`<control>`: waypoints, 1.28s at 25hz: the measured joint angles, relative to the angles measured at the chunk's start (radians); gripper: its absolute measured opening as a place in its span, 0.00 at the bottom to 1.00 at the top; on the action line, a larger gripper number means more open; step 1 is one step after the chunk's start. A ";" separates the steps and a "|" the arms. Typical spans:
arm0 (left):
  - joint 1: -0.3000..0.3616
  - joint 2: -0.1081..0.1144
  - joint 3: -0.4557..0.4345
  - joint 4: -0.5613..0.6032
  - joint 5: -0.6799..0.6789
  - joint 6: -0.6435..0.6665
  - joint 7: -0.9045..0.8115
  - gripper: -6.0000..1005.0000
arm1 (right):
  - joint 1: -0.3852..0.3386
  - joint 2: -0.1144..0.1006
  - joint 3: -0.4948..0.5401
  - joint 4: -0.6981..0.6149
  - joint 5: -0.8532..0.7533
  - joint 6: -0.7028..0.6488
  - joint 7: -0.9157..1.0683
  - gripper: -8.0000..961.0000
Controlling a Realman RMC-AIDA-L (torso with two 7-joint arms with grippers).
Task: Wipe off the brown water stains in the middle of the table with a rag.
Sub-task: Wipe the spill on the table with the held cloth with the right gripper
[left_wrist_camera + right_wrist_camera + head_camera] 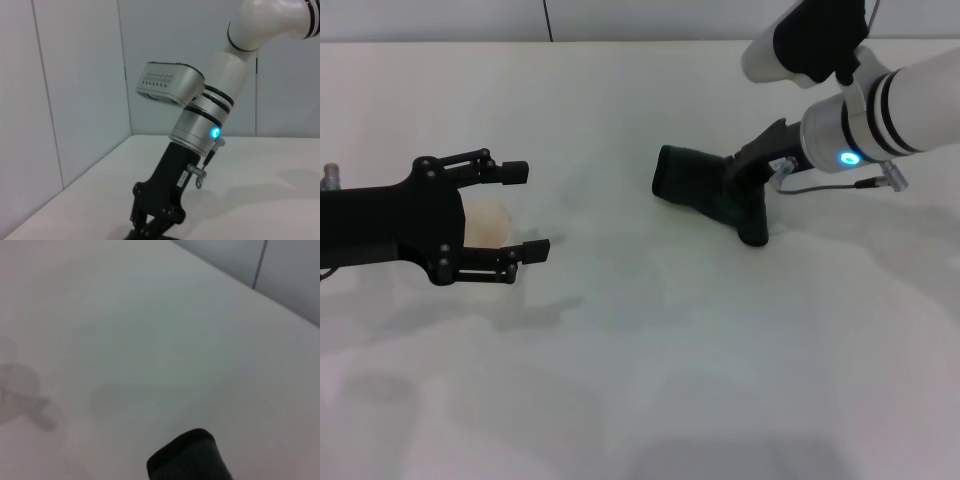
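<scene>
The black rag [685, 176] lies bunched on the white table [640, 380], right of the middle. My right gripper [748, 208] comes down from the upper right and is shut on the rag, pressing it on the tabletop. The rag's end also shows in the right wrist view [186, 458]. No brown water stains show on the table in any view. My left gripper [532, 210] is open at the left, raised over the table. The left wrist view shows the right arm and its black gripper [156, 212] from the side.
A pale cream paper cup [488, 222] stands at the left, between the bases of my left gripper's fingers. A grey wall runs behind the table's far edge [620, 40]. Faint shadows lie on the tabletop near the front.
</scene>
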 joint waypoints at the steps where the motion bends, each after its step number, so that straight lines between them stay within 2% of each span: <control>1: 0.000 0.000 0.000 0.000 0.000 0.000 0.000 0.88 | -0.001 -0.001 0.005 0.000 -0.004 0.008 0.000 0.06; 17: 0.008 -0.002 0.000 0.000 -0.008 -0.003 0.010 0.88 | -0.002 -0.002 0.047 -0.015 -0.031 0.029 -0.006 0.06; 23: 0.010 -0.003 0.000 0.000 -0.014 -0.003 0.010 0.88 | -0.019 0.004 0.033 -0.028 -0.019 -0.018 -0.006 0.06; 27: 0.010 -0.003 0.000 0.000 -0.021 -0.003 0.011 0.88 | -0.036 0.004 -0.031 -0.072 0.035 -0.070 -0.005 0.06; 32: 0.010 -0.002 0.000 0.000 -0.024 -0.003 0.012 0.88 | -0.049 0.004 -0.040 -0.125 0.049 -0.145 -0.005 0.06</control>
